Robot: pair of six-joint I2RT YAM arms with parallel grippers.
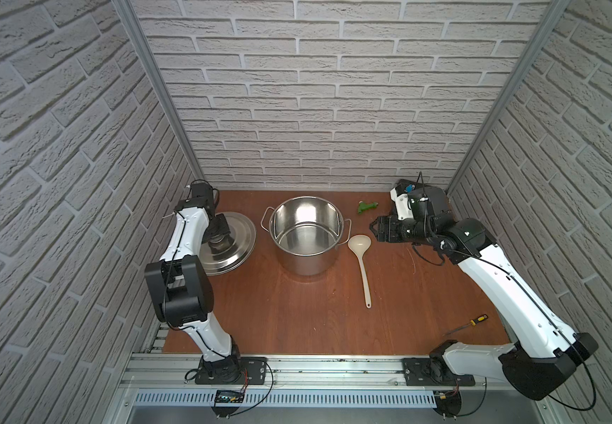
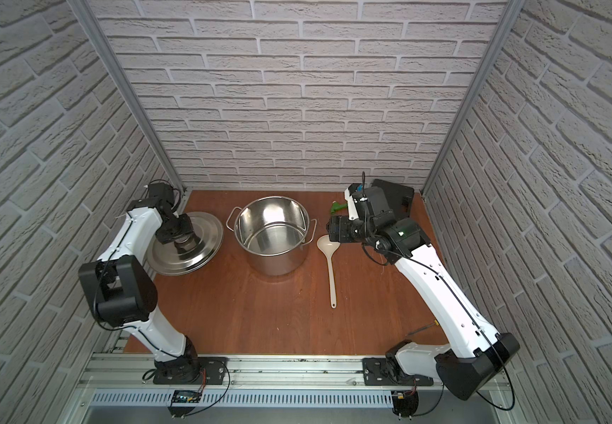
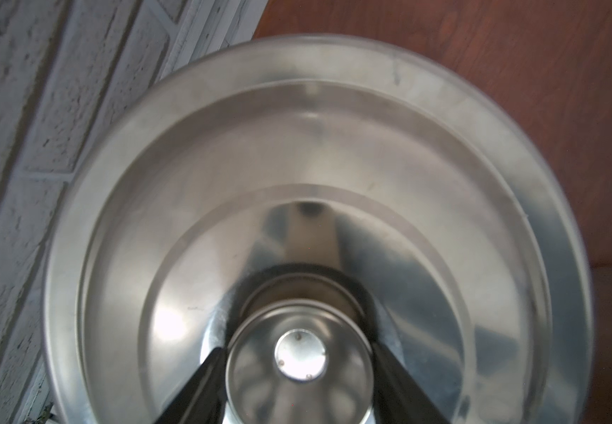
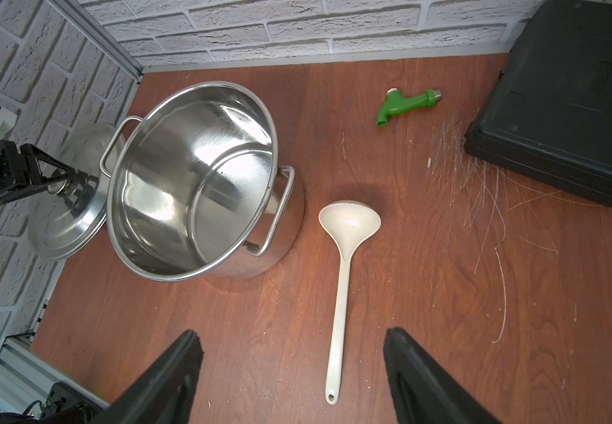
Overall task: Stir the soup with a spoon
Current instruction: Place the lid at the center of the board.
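Top view, from the front edge back: a screwdriver (image 1: 469, 323) lies on the brown table (image 1: 297, 315) at about 4 o'clock from the steel pot (image 1: 304, 262), well apart from it. Next comes the spoon (image 1: 362, 268), flat on the table at 3 o'clock of the pot. Its handle end points to 6 o'clock and its bowl sits at 12, just beside the pot's side handle. The right gripper (image 1: 372, 227) hovers at 2 o'clock of the spoon's bowl; in the right wrist view its jaws are released and spread wide, holding nothing, above the handle end. The pot stands upright and uncovered, with nothing showing inside. At 9 o'clock of it the lid (image 1: 236, 238) is tilted beside the side wall, and the left gripper (image 3: 299, 348) is clenched on its knob, one finger on each side. Farther back, a green tap (image 1: 366, 207) lies at 2 o'clock of the pot. A black case (image 4: 572, 91) sits in the far right corner.
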